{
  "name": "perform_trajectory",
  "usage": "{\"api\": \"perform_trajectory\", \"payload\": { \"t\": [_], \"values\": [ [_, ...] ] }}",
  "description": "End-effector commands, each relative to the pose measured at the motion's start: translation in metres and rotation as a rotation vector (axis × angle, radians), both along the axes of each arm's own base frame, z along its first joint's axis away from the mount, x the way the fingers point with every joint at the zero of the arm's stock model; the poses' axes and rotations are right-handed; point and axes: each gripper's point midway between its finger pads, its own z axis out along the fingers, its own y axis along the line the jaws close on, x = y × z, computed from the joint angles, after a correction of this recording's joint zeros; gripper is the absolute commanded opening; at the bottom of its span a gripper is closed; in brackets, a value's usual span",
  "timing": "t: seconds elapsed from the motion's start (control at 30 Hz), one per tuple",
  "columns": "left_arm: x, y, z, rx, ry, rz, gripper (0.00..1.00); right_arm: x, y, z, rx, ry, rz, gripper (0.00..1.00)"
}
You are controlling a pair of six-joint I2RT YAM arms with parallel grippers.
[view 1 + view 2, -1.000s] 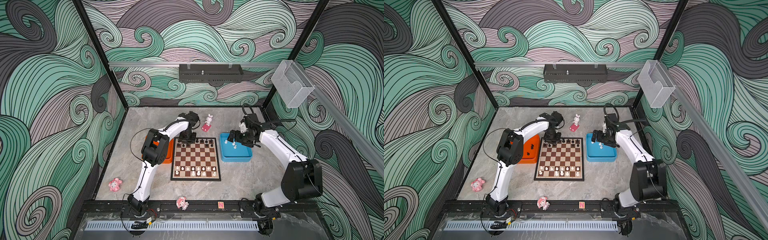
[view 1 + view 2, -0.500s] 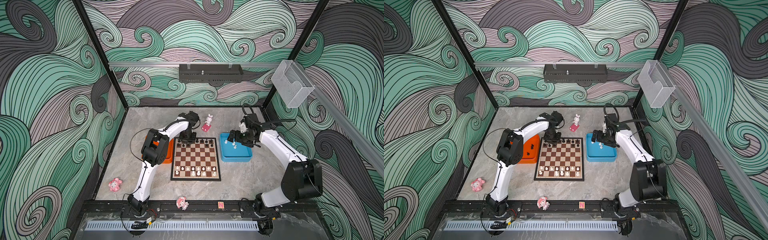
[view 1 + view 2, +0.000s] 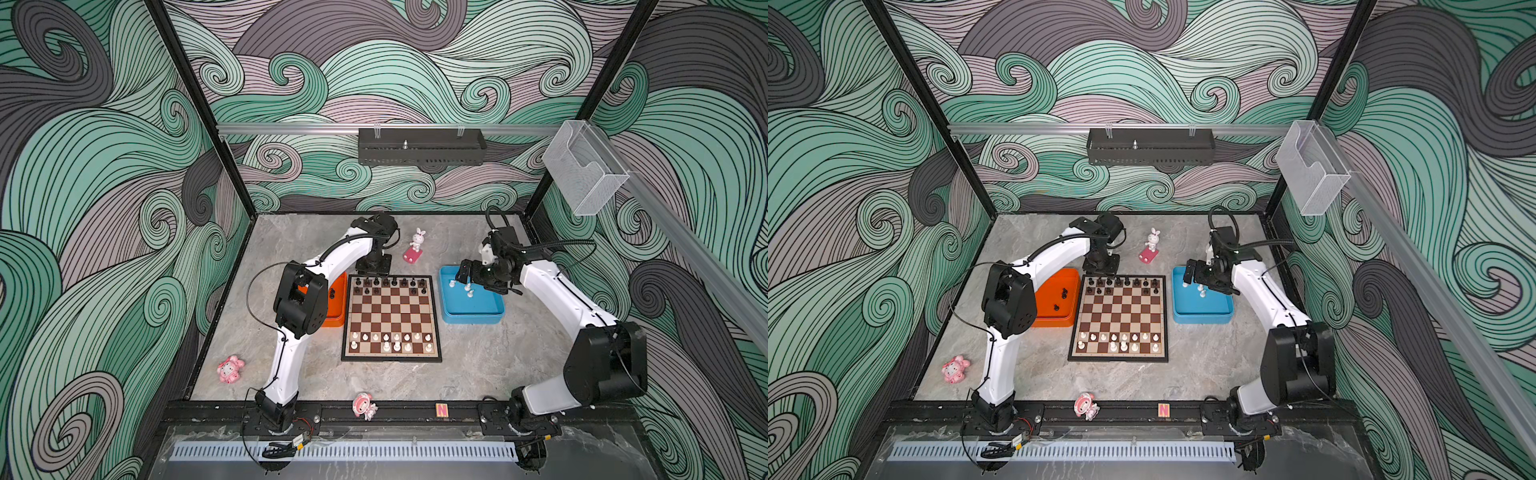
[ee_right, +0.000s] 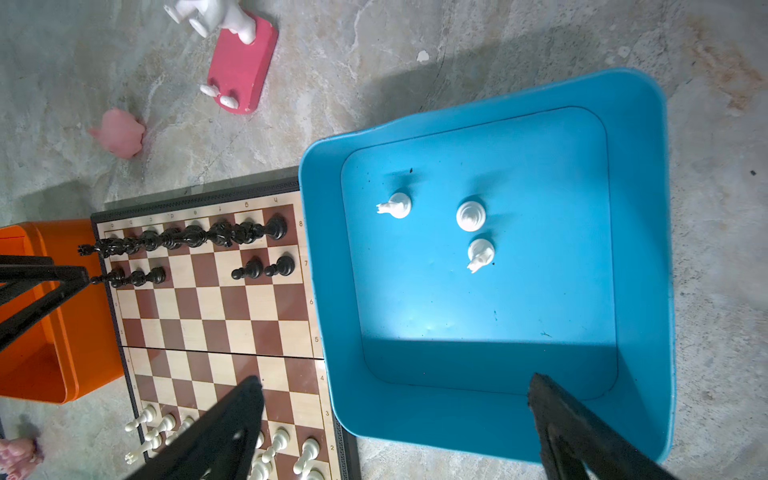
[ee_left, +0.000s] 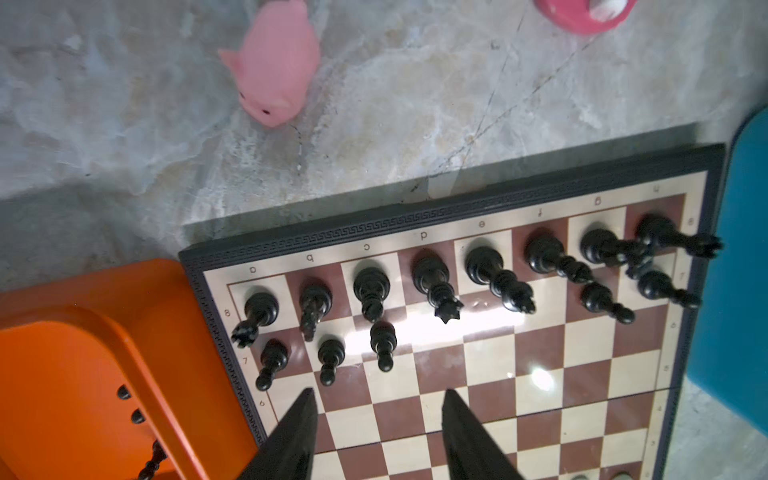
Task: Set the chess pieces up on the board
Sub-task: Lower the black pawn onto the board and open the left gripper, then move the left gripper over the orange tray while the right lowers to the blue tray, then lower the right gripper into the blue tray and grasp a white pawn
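Observation:
The board lies mid-table. Black chess pieces fill its far rows and white ones its near rows. My left gripper hangs open over the board's far left corner. Nothing is between its fingers, and three black pawns stand just ahead of them. My right gripper is spread wide open over the blue tray, where three white pieces stand. A few black pieces lie in the orange tray.
A white rabbit on a pink base stands behind the board. A pink toy lies close to the board's far left corner. Two pink figurines sit near the front edge. The trays flank the board.
My left gripper's jaws have spread apart over the far left corner of the board. That arm has risen, the right arm stays where it was, and the right gripper stays wide open.

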Motion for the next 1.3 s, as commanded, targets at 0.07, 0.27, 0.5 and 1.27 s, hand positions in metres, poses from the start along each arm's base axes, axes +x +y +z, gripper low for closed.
{"api": "perform_trajectory", "payload": {
  "t": [0.07, 0.27, 0.5, 1.27],
  "values": [
    [0.006, 0.018, 0.049, 0.019, -0.109, 0.021, 0.70, 0.005, -0.012, 0.020, -0.041, -0.047, -0.024, 1.00],
    [0.020, 0.063, 0.070, 0.033, -0.183, 0.108, 0.97, 0.009, -0.024, 0.021, -0.106, -0.030, -0.023, 1.00],
    [0.030, 0.145, 0.069, 0.020, -0.183, 0.280, 0.98, 0.021, -0.033, 0.000, -0.126, 0.057, -0.052, 0.91],
    [0.034, 0.207, 0.035, -0.078, -0.101, 0.441, 0.98, 0.020, -0.038, -0.084, -0.100, 0.287, -0.239, 0.44]
  ]
}}
